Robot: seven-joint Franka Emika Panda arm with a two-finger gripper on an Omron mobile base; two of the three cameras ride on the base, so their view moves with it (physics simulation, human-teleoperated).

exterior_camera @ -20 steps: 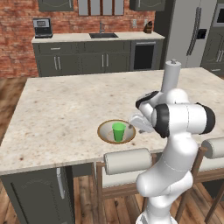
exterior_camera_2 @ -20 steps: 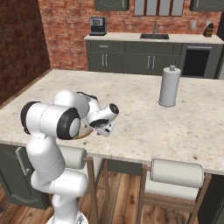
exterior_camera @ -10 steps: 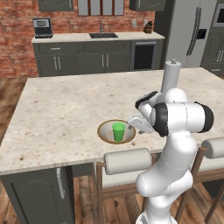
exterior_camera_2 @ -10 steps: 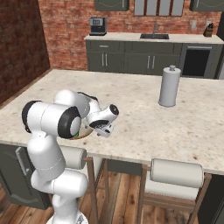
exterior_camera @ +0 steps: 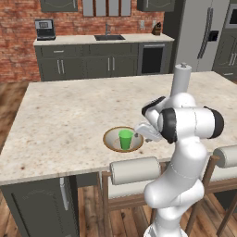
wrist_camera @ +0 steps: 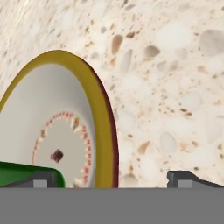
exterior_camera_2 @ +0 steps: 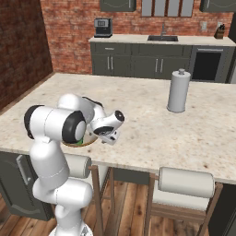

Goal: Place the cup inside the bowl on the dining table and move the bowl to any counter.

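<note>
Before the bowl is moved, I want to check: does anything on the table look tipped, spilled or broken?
Nothing stands out. The green cup stands upright inside the bowl, which sits flat on the dining table. The open pincer straddles the bowl's rim. The grey cylinder farther back is upright too.

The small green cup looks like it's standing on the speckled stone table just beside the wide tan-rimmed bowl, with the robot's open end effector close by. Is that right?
Not quite. The small green cup stands inside the wide tan-rimmed bowl, not beside it, as the left base view shows. The rest holds: the bowl sits on the speckled stone table and the open end effector is close by.
</note>
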